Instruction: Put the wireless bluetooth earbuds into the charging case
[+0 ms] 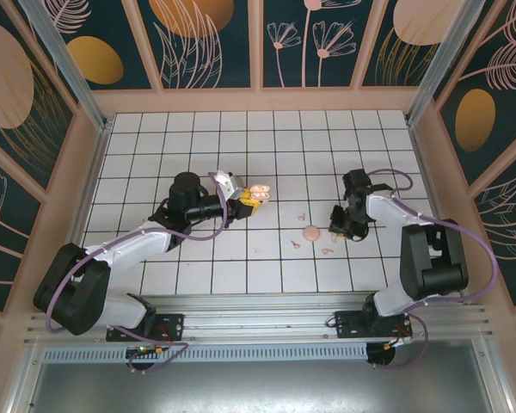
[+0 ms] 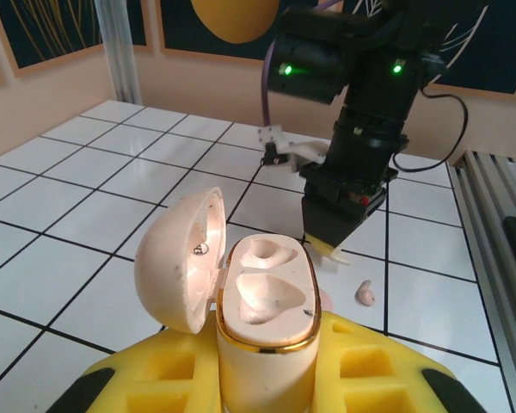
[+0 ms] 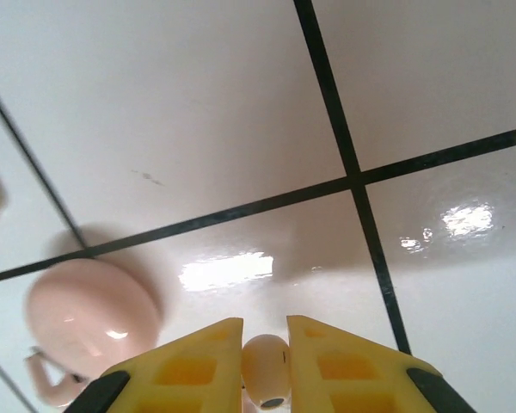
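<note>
My left gripper (image 1: 251, 198) is shut on the charging case (image 1: 258, 193), holding it above the tiles. In the left wrist view the case (image 2: 267, 301) stands upright between the yellow fingers (image 2: 155, 379), its lid hinged open to the left and both recessed sockets bare. My right gripper (image 1: 337, 228) is down at the floor, right of centre. Its yellow fingers (image 3: 189, 370) are shut on a pale pink earbud (image 3: 267, 368). The right gripper (image 2: 334, 231) also looms behind the case, and a second earbud (image 2: 365, 293) lies on the tile beside it.
A round pale pink dome (image 1: 311, 232) rests on the tiles just left of the right gripper, large and blurred in the right wrist view (image 3: 90, 318). Small pale pieces lie nearby (image 1: 296, 244), (image 1: 328, 251), (image 1: 302, 216). Low walls ring the white tiled floor (image 1: 198, 138).
</note>
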### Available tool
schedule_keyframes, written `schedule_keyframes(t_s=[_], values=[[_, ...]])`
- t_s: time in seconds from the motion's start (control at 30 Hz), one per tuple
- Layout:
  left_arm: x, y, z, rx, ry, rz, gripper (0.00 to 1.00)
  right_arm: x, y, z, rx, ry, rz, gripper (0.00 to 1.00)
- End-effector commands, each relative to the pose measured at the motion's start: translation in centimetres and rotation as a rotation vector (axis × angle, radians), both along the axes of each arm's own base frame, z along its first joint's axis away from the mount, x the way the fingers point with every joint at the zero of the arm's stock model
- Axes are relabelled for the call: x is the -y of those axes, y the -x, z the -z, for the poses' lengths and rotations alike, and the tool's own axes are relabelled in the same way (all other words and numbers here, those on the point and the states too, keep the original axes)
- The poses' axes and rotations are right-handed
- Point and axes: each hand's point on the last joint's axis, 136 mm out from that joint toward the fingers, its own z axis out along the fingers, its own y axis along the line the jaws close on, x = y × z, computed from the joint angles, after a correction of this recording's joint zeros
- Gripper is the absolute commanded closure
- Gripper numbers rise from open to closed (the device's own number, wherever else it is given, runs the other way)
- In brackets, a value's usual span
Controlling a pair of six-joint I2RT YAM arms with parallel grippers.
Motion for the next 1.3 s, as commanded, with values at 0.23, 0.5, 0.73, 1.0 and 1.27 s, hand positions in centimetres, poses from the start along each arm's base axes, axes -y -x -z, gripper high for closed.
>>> schedule_keyframes(t_s=[0.23, 0.5, 0.73, 1.0, 1.27], values=[[-1.2, -1.1, -2.6, 0.145, 0.128, -0.131, 0.89, -3.7, -4.1, -10.0, 0.378, -0.243, 0.118, 0.82], [-0.5, -1.2, -2.7, 0.212, 0.112, -0.097, 0.89, -9.0, -5.9, -19.4, 0.671, -0.441, 0.095, 0.82], [-0.2, -1.7, -3.0, 0.219, 0.121, -0.115, 0.89, -13.3, -5.5, -24.8, 0.837, -0.607, 0.067, 0.81], [0.3, -1.8, -3.1, 0.198, 0.14, -0.096, 0.89, -16.9, -4.7, -27.4, 0.928, -0.727, 0.03, 0.81], [0.4, -1.9, -3.8, 0.203, 0.154, -0.093, 0.89, -19.7, -4.5, -26.7, 0.903, -0.742, -0.024, 0.81]])
